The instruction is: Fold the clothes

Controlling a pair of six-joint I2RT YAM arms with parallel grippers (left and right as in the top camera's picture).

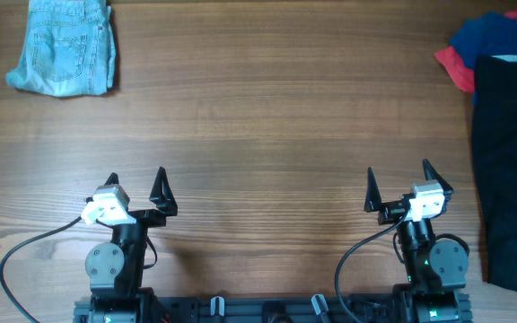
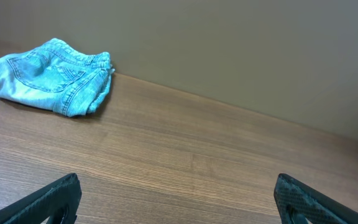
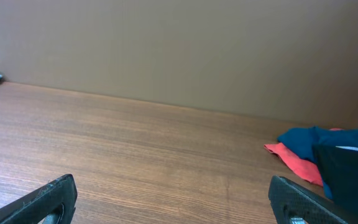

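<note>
clothes sit at the table's [image 1: 258, 135] far corners: denim shorts [image 1: 63, 49] left; a black garment [image 1: 512, 170] with blue [image 1: 496, 36] and red [image 1: 454, 67] ones right. the left wrist view catches only the shorts (overhead shows all). left gripper [image 1: 136, 175] and right gripper [image 1: 398, 170] are spread wide, empty.
</note>
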